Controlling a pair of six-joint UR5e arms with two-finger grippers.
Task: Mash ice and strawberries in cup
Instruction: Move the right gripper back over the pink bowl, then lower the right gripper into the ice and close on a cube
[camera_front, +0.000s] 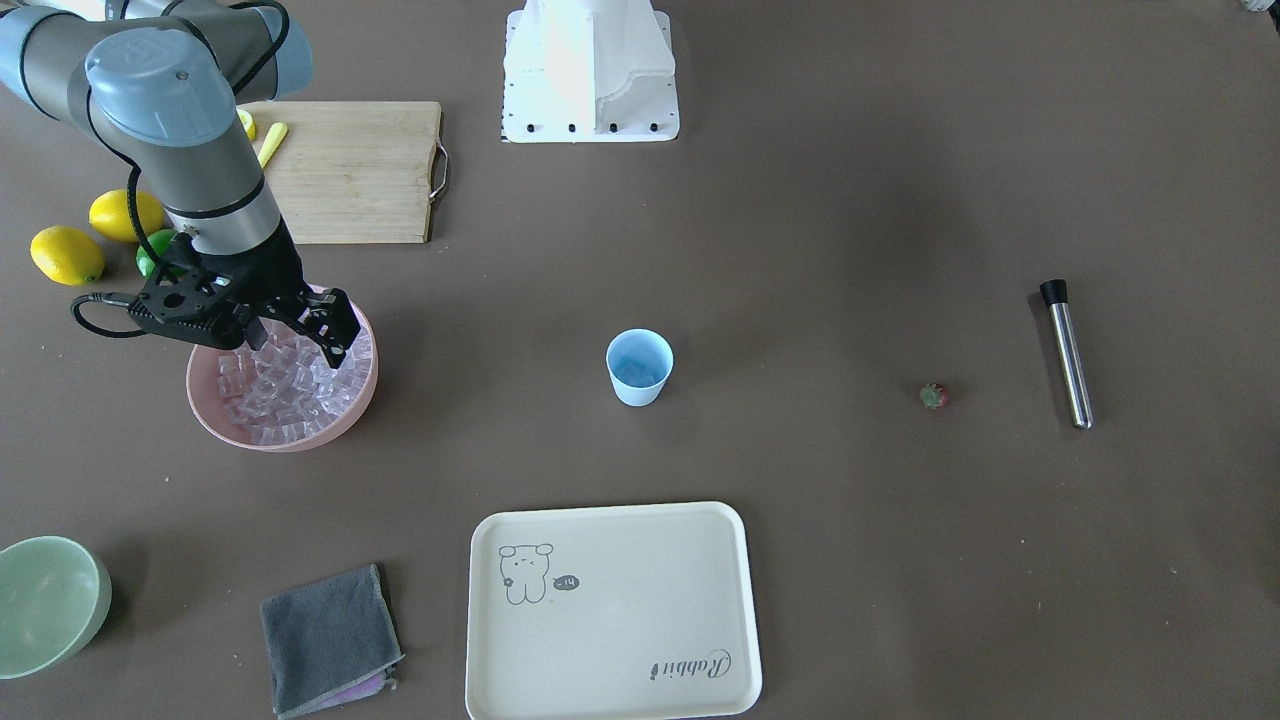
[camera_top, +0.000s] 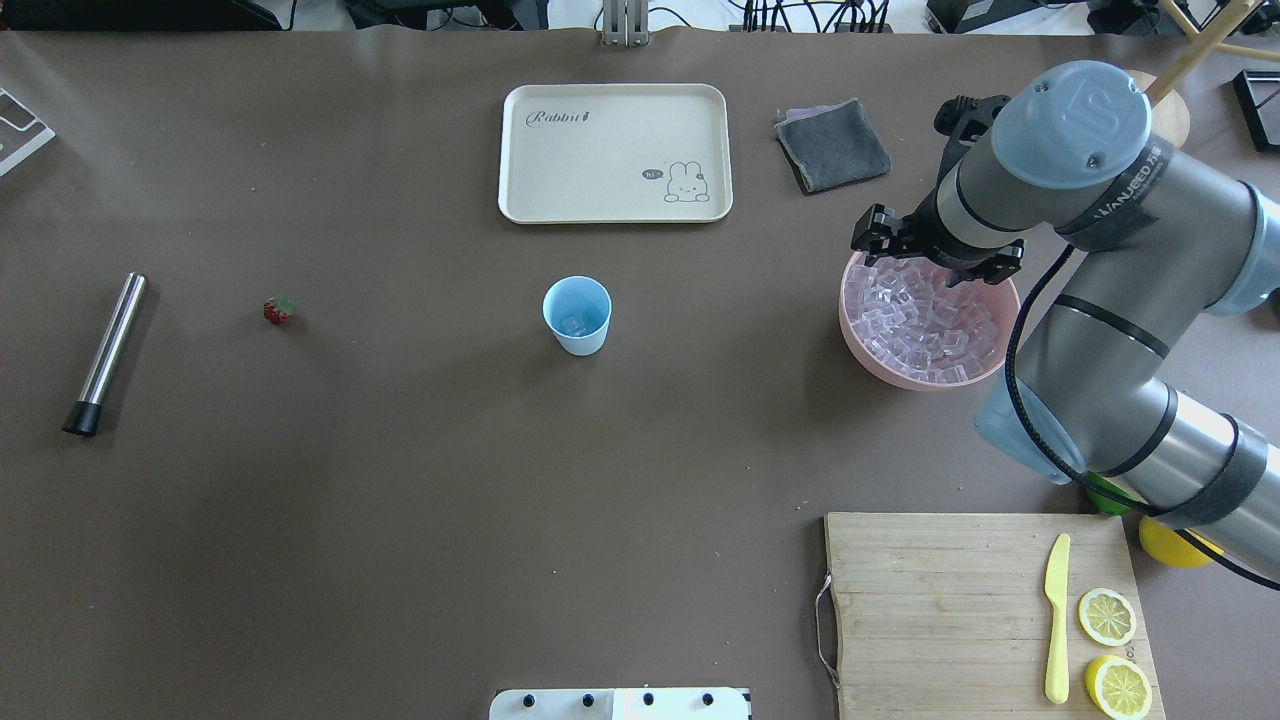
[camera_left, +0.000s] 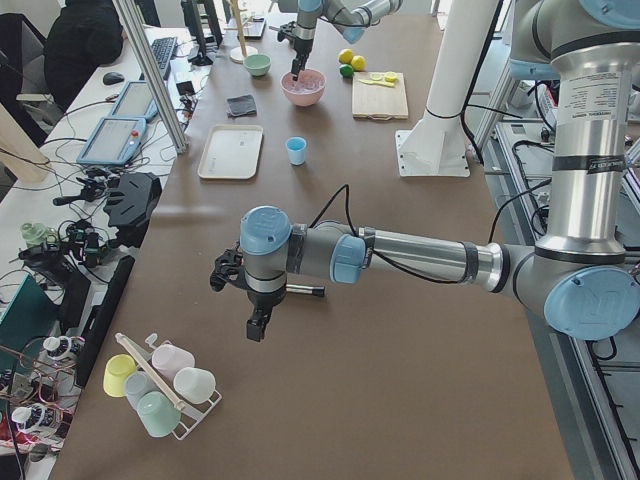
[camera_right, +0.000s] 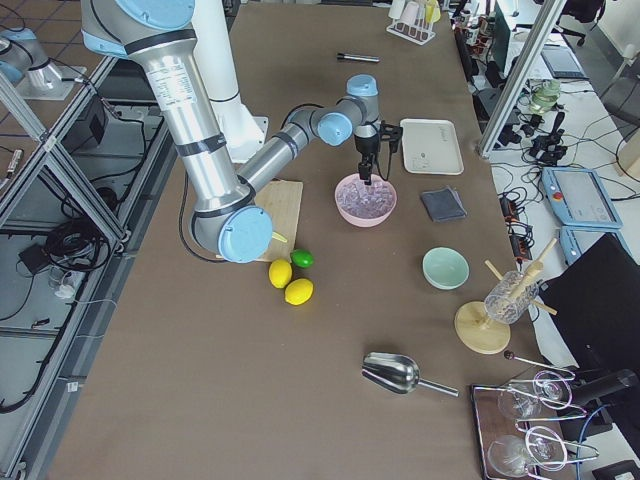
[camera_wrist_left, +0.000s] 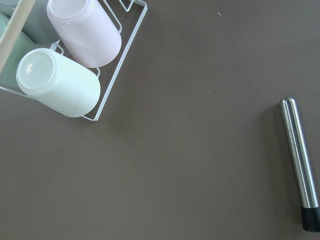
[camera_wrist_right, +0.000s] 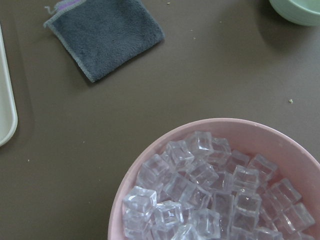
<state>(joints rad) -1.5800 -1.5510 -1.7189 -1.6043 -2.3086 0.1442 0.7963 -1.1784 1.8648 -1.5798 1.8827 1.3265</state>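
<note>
Ice (camera_front: 290, 390) is heaped in the pink bowl (camera_front: 300, 440) on the robot's right. The right gripper (camera_front: 335, 340) is held just over it, probably so that a cube can be taken to the cup (camera_front: 639, 367) at mid-table. Its jaws are apart.

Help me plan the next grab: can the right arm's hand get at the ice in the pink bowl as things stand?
Probably yes: the right hand hangs directly over the ice in the open pink bowl, with nothing visible between them.
</note>
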